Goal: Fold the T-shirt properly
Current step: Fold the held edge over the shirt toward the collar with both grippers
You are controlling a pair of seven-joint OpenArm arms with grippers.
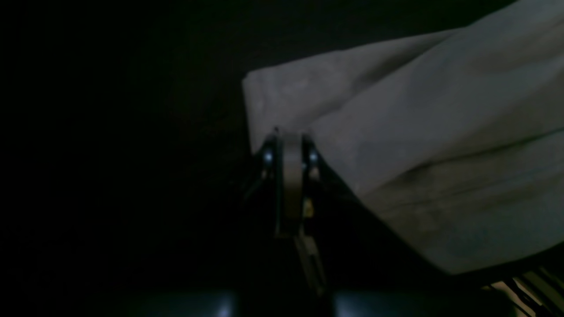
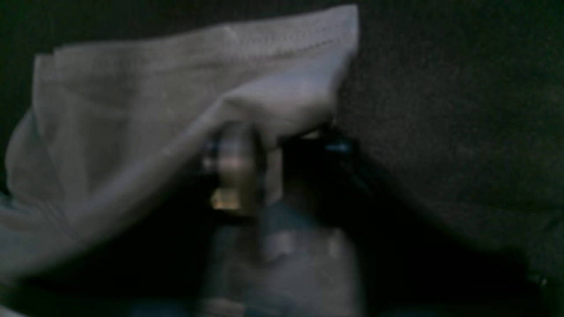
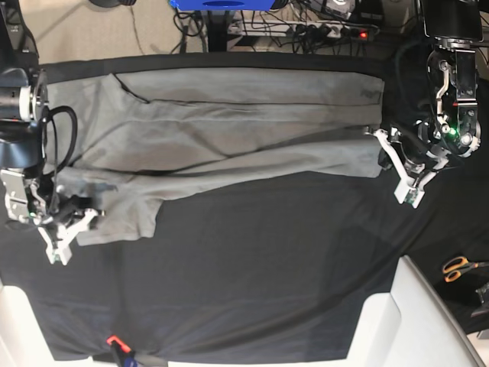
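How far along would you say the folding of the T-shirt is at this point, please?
Early. Done: the T-shirt lies spread across the black table cover, one lengthwise fold apparently started. In hand: the left pincer is shut on a corner, and the right pincer is still closing on the hem edge. Left: carrying those edges over, then folding crosswise into a compact stack.

Black arms, white jaws, black cables, green wrist light.

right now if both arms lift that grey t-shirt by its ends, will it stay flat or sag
Probably sag: the T-shirt is thin cloth, already creased on the table cover. It drapes limply from the left gripper and bunches at the right gripper, so the middle would likely droop. It seems light.
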